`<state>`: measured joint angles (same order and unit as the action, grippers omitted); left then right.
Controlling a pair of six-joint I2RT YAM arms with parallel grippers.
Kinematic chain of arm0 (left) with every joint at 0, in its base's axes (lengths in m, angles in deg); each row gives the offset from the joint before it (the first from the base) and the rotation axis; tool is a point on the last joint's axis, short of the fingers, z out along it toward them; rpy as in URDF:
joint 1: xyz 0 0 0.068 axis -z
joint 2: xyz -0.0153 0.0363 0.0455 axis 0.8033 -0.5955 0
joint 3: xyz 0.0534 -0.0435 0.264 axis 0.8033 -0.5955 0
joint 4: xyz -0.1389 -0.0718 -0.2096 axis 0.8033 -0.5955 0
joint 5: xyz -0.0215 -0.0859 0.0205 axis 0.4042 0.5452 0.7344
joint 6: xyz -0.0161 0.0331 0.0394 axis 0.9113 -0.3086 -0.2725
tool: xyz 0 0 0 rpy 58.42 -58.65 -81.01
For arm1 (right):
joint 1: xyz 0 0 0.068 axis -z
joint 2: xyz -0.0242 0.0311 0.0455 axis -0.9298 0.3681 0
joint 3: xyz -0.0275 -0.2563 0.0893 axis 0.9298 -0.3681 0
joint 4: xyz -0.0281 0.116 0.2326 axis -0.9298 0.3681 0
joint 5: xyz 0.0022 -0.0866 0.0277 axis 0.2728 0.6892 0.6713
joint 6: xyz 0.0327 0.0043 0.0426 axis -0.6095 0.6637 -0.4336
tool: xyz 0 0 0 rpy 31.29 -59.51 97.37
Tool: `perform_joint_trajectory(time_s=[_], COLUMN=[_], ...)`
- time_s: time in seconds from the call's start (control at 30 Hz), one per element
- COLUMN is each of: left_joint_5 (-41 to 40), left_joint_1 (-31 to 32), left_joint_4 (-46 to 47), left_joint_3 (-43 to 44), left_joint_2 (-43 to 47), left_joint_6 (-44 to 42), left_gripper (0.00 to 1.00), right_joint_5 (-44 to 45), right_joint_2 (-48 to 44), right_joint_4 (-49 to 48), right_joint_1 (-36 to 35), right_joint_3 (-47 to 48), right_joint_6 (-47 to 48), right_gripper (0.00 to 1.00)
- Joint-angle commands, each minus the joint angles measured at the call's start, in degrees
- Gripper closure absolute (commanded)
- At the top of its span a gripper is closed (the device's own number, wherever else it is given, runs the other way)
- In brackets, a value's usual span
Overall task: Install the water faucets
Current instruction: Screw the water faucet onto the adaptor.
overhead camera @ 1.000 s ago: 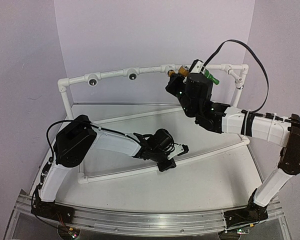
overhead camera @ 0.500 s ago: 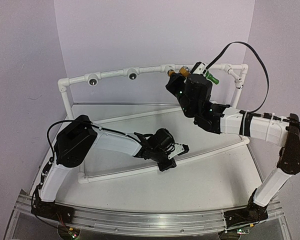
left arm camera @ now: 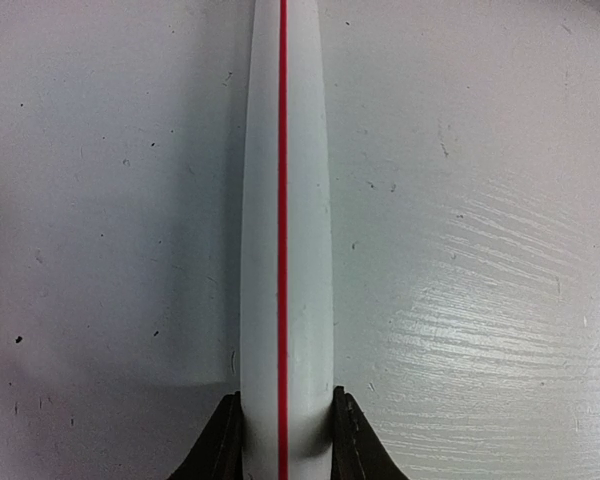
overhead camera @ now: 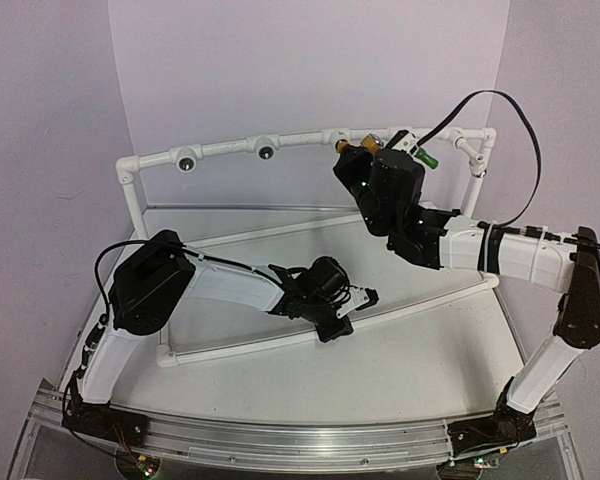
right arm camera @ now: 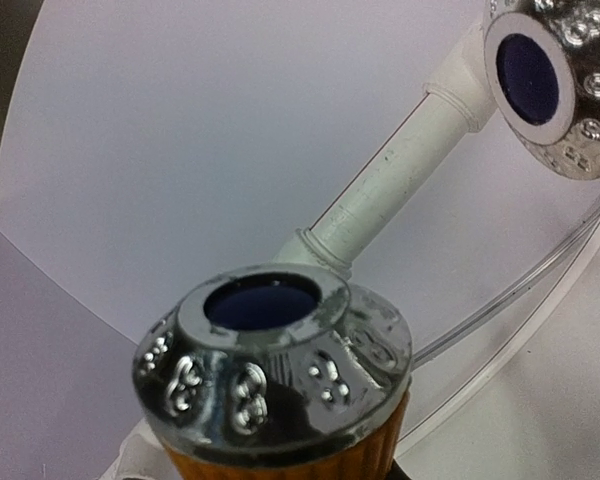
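Water faucets (overhead camera: 358,146): two. Yellow-orange faucet (right arm camera: 280,460) is pinched in the right pincer (overhead camera: 366,150). Green faucet (overhead camera: 426,158) sits just beside that pincer, on its right. Sockets: two (overhead camera: 185,160) (overhead camera: 265,152), well left of it, mouths dark. Left pincer (left arm camera: 285,432) is clamped on one red-striped pipe (left arm camera: 283,200).

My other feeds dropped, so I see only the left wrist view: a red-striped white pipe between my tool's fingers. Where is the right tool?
Observer: The right tool is up at the frame's top rail, closed on the yellow-orange faucet.
Operator: And the green one?
Observer: The green faucet sticks out beside that wrist; seated or not, I cannot tell.
Operator: Any free sockets?
Observer: Two dark sockets on the rail's left half hold nothing.
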<state>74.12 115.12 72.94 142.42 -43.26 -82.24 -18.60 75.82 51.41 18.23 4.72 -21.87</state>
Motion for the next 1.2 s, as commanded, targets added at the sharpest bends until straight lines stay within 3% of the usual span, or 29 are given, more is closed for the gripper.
perform_joint_trajectory(time_s=[0.0,0.8,1.03,1.17], left_joint_5=[8.91,11.79,11.82,10.14], left_joint_1=[3.48,3.63,3.78,3.79], left_joint_4=[-13.46,-13.92,-13.93,-14.20], left_joint_3=[-2.39,-1.98,-1.83,-1.91], left_joint_2=[-6.32,-5.81,-5.70,-5.96], left_joint_6=[-2.56,-2.13,-2.09,-2.25], left_gripper=[1.00,1.00,1.00,1.00], right_joint_5=[0.57,3.52,3.58,4.37], right_joint_2=[2.37,2.59,3.91,1.72], right_joint_4=[-0.50,-0.45,-0.58,-2.06], right_joint_1=[1.96,1.85,0.75,-1.03], right_joint_3=[-0.44,3.59,6.48,4.75], right_joint_6=[-9.67,-29.43,-17.02,-5.24], right_gripper=[1.00,1.00,0.99,0.86])
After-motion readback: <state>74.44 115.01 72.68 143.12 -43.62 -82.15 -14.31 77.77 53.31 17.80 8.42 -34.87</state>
